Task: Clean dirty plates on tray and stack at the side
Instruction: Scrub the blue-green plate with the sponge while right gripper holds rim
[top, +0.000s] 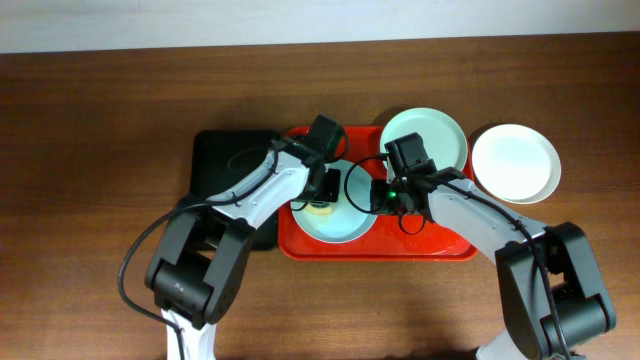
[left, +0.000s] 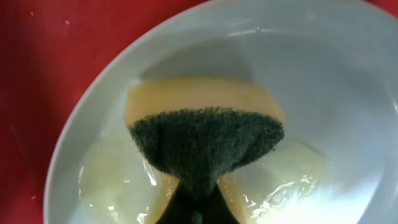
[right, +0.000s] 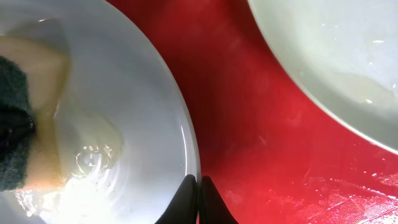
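Looking down from overhead, you see the tray (top: 440, 238) in the middle of the table (top: 100, 100), with a black tray (top: 225, 160) just beside it on the left. 3 plates are in sight. 1 mint plate (left: 311, 74) lies inside the tray, left of its middle. A 2nd plate (top: 430, 135), also mint, sits at the tray's far right corner, its edge reaching past the far rim. The white plate (top: 515, 163) rests on the table just right of the tray, close to the 2nd plate.

Your left gripper (left: 194, 208) is over the plate and pinches a sponge (left: 205, 140). The sponge's dark green scouring side faces the left wrist camera and its yellow body is pressed flat on the plate's floor. A pale yellowish wet film spreads around the sponge on both sides.

Your right gripper (right: 197, 200) sits at the plate's right rim. Its 2 black fingertips are nearly pressed together, pinching that rim, with bare red tray just beyond. The right wrist view also shows the 2nd plate at upper right, carrying a faint yellowish patch near its edge.
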